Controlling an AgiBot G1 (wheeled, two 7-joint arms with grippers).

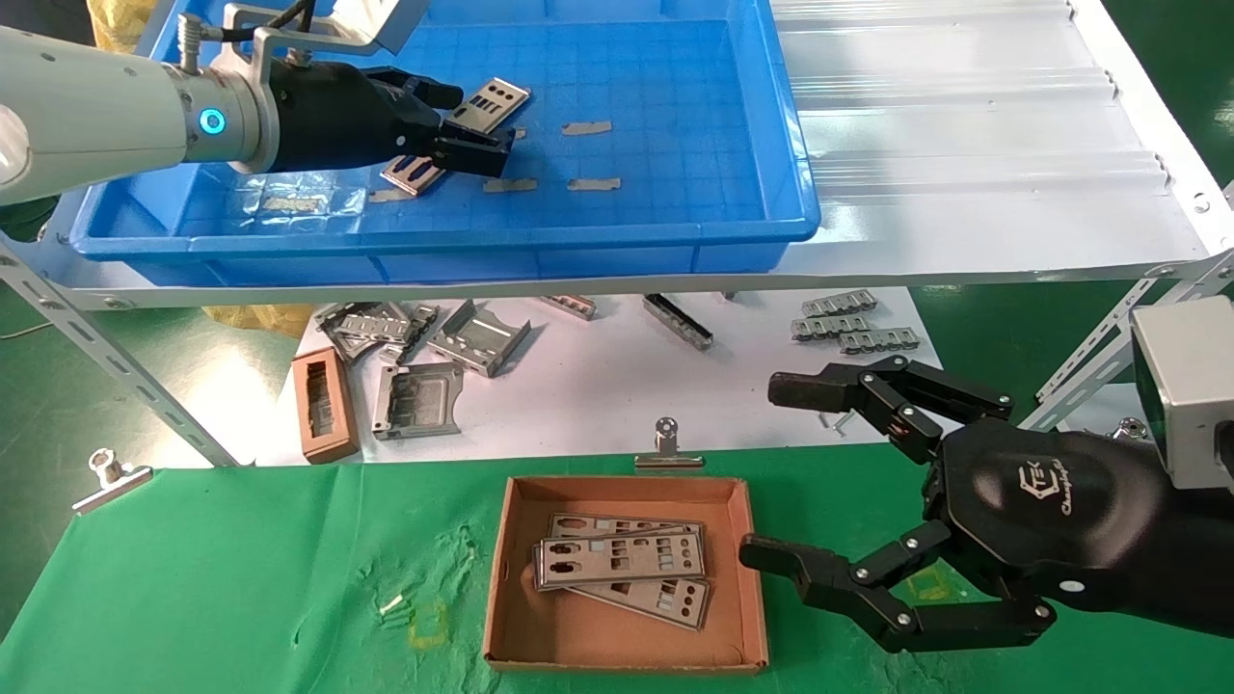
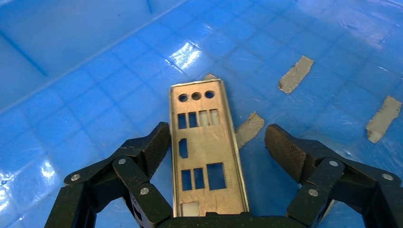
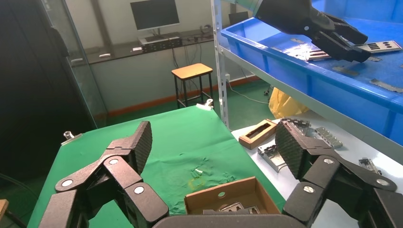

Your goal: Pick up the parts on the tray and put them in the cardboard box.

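Black gripper [image 1: 781, 472] casing — unreadable logo

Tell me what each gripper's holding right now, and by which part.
Nothing is held. The left gripper is open in the tray, fingers either side of a part, not touching. The right gripper is open beside the box.

The tray [image 1: 675, 241] sits on a shelf behind and above the cardboard box [image 1: 511, 578], which holds stacked parts [image 1: 622, 559]; one more part [image 1: 492, 104] lies in the tray.
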